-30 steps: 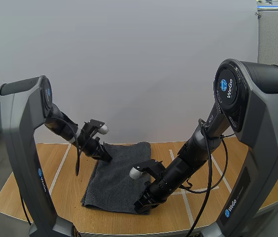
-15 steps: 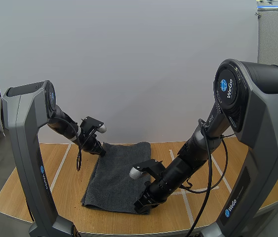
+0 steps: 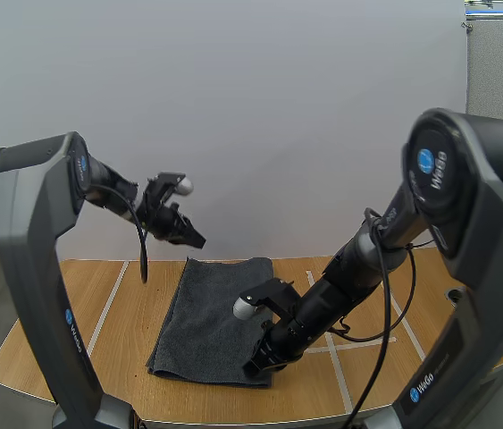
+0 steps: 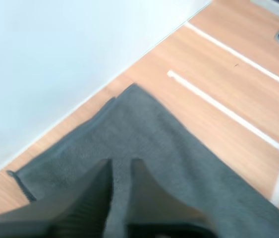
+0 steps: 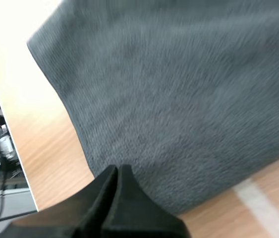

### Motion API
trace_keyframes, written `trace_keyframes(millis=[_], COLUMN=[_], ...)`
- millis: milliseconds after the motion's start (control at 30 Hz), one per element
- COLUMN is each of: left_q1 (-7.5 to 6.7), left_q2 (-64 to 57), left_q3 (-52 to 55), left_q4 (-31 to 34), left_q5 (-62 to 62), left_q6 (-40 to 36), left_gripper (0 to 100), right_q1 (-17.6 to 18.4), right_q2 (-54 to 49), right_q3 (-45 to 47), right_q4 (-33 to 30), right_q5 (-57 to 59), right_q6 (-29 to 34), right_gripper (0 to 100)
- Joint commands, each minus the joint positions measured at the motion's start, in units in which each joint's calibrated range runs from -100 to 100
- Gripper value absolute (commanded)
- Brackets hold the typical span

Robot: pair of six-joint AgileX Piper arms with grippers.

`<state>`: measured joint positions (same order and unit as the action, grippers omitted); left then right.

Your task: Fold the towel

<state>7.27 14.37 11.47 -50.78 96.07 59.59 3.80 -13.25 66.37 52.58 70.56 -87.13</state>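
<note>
A dark grey towel (image 3: pixel 220 313) lies folded flat on the wooden table (image 3: pixel 99 331), long side running away from me. My left gripper (image 3: pixel 196 241) hangs in the air above the towel's far left corner. In the left wrist view its fingers (image 4: pixel 92 198) stand a little apart around a narrow gap (image 4: pixel 121 168), and the towel (image 4: pixel 179 148) lies well below them. My right gripper (image 3: pixel 253 369) sits low at the towel's near right corner. Its fingers lie together as one dark wedge (image 5: pixel 115 171) at the edge of the towel (image 5: pixel 179 89).
White tape lines (image 3: pixel 331 357) cross the table right of the towel. A round hole (image 3: pixel 452 293) sits near the table's right edge. Bare wood lies on both sides of the towel, and a white wall stands behind the table.
My left gripper has lifted from the towel's far left corner up into the air. The towel has stayed flat. My right gripper has stayed at the near right corner.
</note>
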Motion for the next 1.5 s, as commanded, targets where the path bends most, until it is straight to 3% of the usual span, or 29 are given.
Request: trace_keyframes(millis=[0,67,100,400,633,1100,1467], left_q1=[0.03,0.03,0.03,0.10,0.10,0.10,0.10], left_q2=[-5.23,-8.09,-9.03,-20.57,-28.73,-32.42,-48.90], left_q3=[-0.29,-0.29,-0.29,1.57,2.66,2.66,2.66], left_q4=[1.65,3.16,3.97,7.04,9.21,9.34,9.45], left_q5=[3.93,3.93,3.93,3.93,3.93,3.93,3.93], left_q6=[-2.55,-3.87,-4.16,-6.53,-8.87,-8.79,-8.79], left_gripper=[76,93,96,96,95,95,95], right_q1=[0.02,0.02,-0.15,-3.97,-6.35,-6.31,-6.31], right_q2=[-6.18,-8.72,-9.57,-11.71,-11.71,-11.71,-11.71], right_q3=[0.26,-0.64,-1.28,-10.74,-15.19,-16.10,-16.10], right_q4=[-0.62,-1.81,-2.25,-1.86,0.50,3.47,2.83], right_q5=[-5.77,-9.32,-9.91,-6.77,-6.77,-5.46,-4.54], right_q6=[2.58,4.61,5.76,11.16,11.55,12.25,13.12], right_gripper=[0,0,0,0,0,0,0])
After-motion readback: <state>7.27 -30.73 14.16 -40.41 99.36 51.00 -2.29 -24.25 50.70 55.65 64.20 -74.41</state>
